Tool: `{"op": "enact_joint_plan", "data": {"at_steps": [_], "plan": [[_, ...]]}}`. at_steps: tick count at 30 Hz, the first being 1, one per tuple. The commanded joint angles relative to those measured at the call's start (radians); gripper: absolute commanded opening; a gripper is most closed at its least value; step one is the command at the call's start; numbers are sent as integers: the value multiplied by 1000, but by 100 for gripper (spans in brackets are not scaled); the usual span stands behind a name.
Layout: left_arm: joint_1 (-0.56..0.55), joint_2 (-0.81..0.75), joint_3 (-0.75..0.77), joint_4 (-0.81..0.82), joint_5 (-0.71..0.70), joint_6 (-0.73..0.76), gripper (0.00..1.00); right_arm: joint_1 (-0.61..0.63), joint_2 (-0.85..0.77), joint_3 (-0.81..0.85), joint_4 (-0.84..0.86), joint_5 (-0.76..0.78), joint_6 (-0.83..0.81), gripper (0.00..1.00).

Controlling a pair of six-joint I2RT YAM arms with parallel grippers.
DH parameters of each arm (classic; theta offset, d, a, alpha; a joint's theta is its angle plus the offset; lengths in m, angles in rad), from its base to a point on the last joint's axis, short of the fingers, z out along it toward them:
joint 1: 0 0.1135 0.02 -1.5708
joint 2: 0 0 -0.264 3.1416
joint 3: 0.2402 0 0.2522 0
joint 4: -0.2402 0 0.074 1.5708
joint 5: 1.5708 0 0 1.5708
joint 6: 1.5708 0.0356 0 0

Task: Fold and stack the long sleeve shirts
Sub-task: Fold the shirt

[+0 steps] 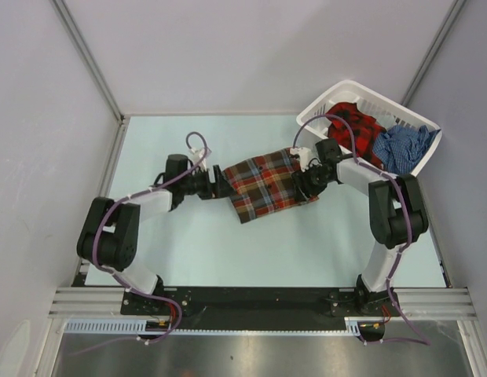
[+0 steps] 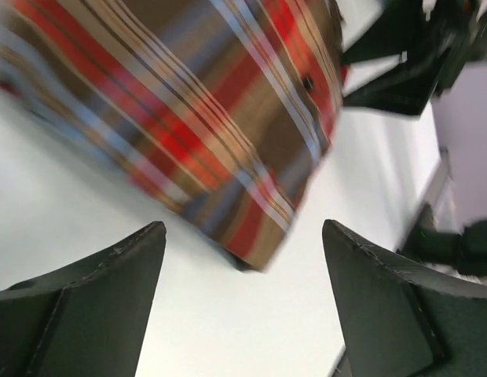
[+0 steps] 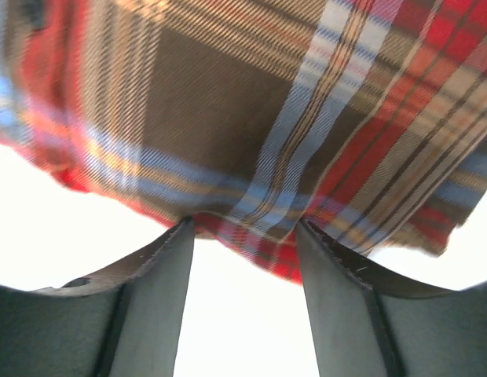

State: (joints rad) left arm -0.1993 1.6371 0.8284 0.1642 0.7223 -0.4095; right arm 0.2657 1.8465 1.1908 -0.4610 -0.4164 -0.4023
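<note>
Pale table (image 1: 228, 251), folded brown plaid shirt (image 1: 263, 184) at frame centre.
White basket (image 1: 314, 106), upper right, holds the red-and-black shirt (image 1: 357, 129) and blue checked shirt (image 1: 400, 148). The left gripper (image 2: 243, 228) gapes wide at the plaid's left edge (gripping nothing). The right gripper (image 3: 243, 224) stands part-open, hem at its tips.

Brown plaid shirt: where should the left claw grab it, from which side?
Pinch the folded corner of the brown plaid shirt that juts toward the open left claw, coming low from its left edge; it lies flat on the table, so only edges offer a lip.
</note>
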Motion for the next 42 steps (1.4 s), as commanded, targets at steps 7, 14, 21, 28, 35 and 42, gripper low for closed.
{"op": "enact_joint_plan", "data": {"at_steps": [7, 14, 21, 28, 35, 42], "plan": [[-153, 104, -91, 121, -122, -163, 83, -86, -100, 38, -76, -39, 91, 63], [-155, 213, -28, 144, -118, -173, 44, -88, 12, 1, -10, 39, 105, 61], [-28, 133, 47, -214, -95, 52, 0, -59, 4, 4, -73, -154, 117, 46], [41, 109, 162, -551, -129, 330, 0, 9, -52, -95, -38, -380, 296, 9], [139, -155, 86, -450, -21, 365, 75, -40, -200, -80, -108, -332, 290, 39], [25, -306, -53, -239, 212, 140, 99, 35, -346, -140, 180, -475, 584, 77]]}}
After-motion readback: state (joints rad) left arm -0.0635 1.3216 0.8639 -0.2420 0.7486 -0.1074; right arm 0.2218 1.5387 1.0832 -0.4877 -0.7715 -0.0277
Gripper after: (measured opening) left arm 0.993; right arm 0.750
